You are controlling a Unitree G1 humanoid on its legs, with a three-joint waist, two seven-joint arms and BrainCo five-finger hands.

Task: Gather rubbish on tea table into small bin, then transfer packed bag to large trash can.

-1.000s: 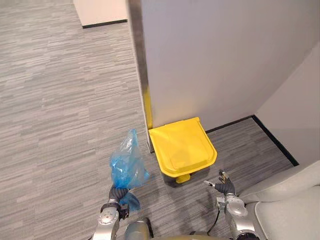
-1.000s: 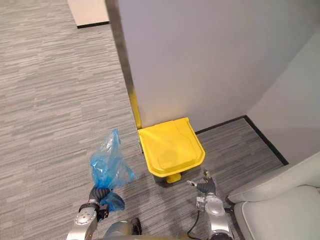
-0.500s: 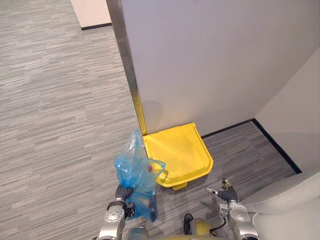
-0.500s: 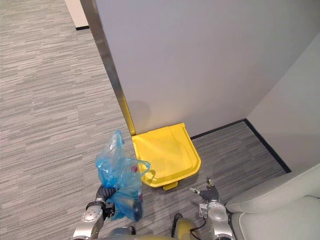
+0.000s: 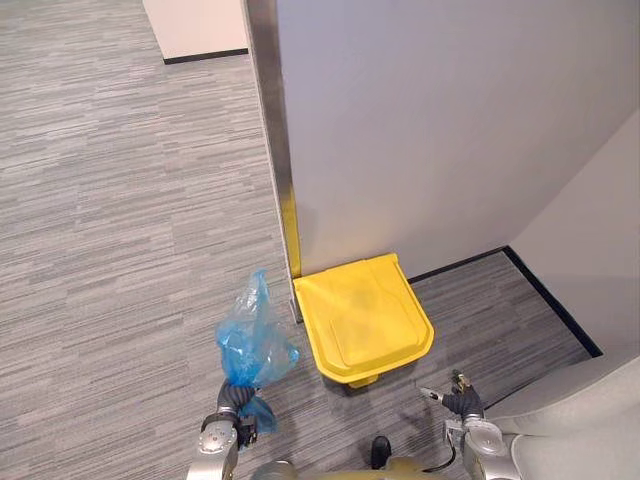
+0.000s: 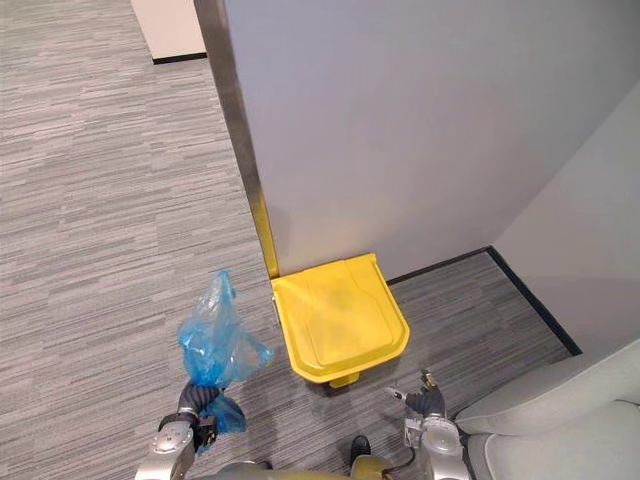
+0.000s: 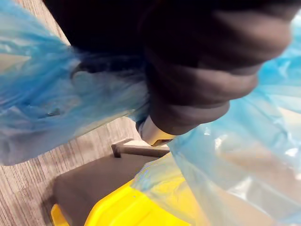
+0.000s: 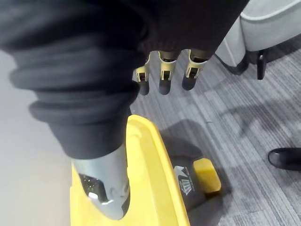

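Blue rubbish bag [image 5: 255, 340], its neck bunched in the curled fingers of the left hand [image 5: 237, 398], hangs just beside the yellow trash can [image 5: 365, 318] — the final transfer step. The right hand [image 5: 460, 402] hovers slack-fingered and empty near the can's pedal [image 8: 207, 175] — the shut can likely needs opening next.

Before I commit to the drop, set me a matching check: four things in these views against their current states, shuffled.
1. translucent blue plastic bag
2. yellow plastic trash can
3. left hand
4. right hand

A. closed
B. open, holding nothing
C. bunched at the neck and carried
D. shut round the bag

Pairs: 1-C, 2-A, 3-D, 4-B
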